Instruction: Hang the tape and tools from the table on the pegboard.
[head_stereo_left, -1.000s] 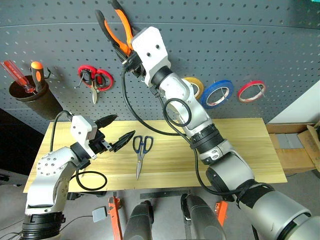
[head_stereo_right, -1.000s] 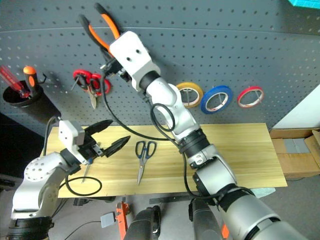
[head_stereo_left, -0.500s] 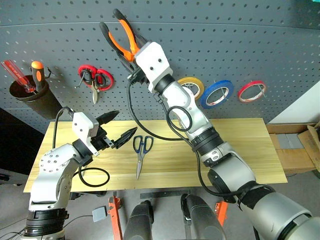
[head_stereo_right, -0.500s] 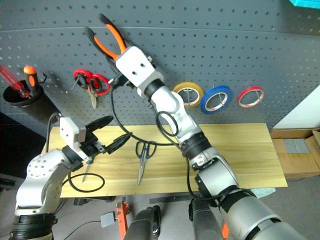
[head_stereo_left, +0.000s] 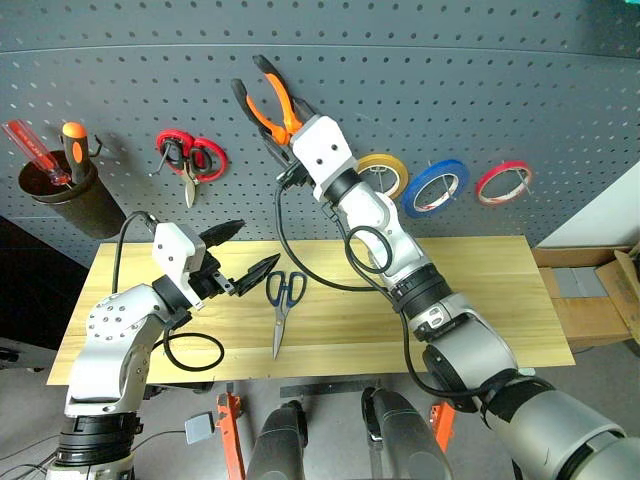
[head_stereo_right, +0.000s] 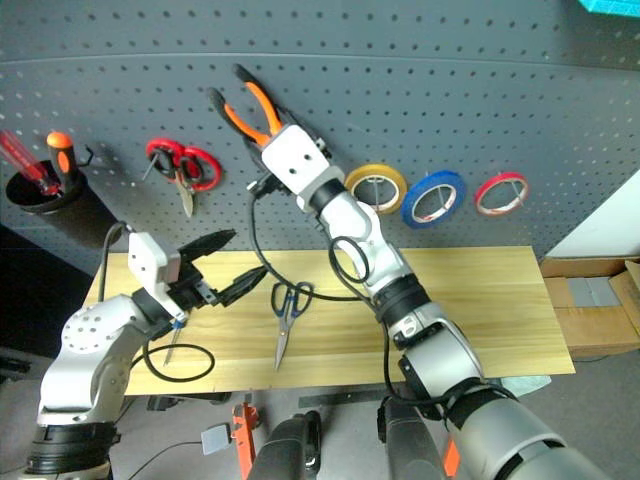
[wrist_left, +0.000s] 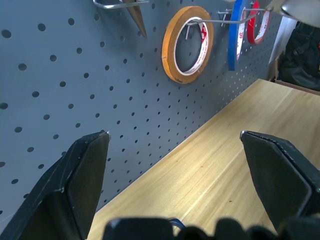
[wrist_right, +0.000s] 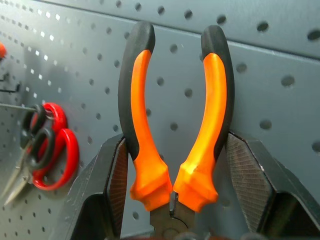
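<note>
Your right gripper (wrist_right: 172, 200) clamps the pliers (head_stereo_left: 268, 100) low on their orange handles, so the nose is hidden between the fingers; the handles point up, against the pegboard (head_stereo_left: 450, 90), right of the red-handled scissors (head_stereo_left: 190, 160). The right arm reaches up and toward the pegboard from the desk (head_stereo_left: 480, 290). Your left gripper (head_stereo_left: 238, 258) hangs released and empty over the desk's left part, roughly level. The dark scissors (head_stereo_left: 282, 300) lie flat on the desk just beside it. The blue tape (head_stereo_left: 435, 187) hangs on the pegboard between the yellow roll (head_stereo_left: 385, 172) and red roll (head_stereo_left: 503, 181). You can hardly make out the slim tool under the left gripper.
</note>
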